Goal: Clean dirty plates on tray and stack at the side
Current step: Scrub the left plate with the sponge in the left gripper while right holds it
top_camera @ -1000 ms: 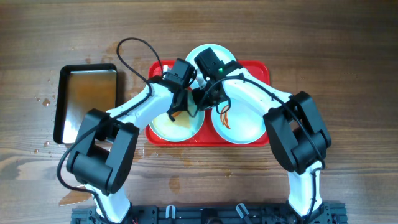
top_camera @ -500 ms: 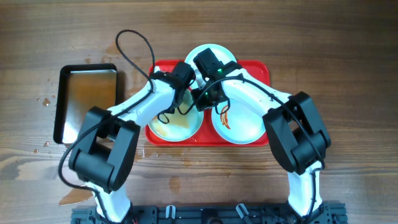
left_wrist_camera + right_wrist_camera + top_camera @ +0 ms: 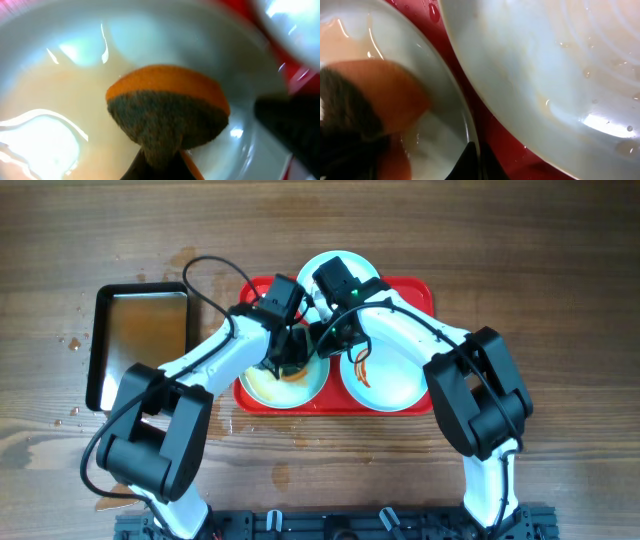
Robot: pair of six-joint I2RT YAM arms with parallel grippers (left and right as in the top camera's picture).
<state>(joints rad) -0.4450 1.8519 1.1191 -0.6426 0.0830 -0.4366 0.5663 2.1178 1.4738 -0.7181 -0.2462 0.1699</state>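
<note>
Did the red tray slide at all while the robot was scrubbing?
No. The red tray sits just as far from the metal pan as before, its corners over the same wood grain of the table.

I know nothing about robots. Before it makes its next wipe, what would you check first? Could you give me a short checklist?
1. Sponge held firmly: ok, the left gripper is shut on it.
2. Sponge over the right dish: ok, it sits inside the front-left plate.
3. Plate steadied: ok, the right gripper is shut on that plate's rim.
4. Front-left plate clean: not ok, a pale orange film covers its inside.
5. Front-right plate clean: not ok, it shows orange sauce streaks.
6. Plates stacked at the side: not ok, all three lie on the tray.
</note>
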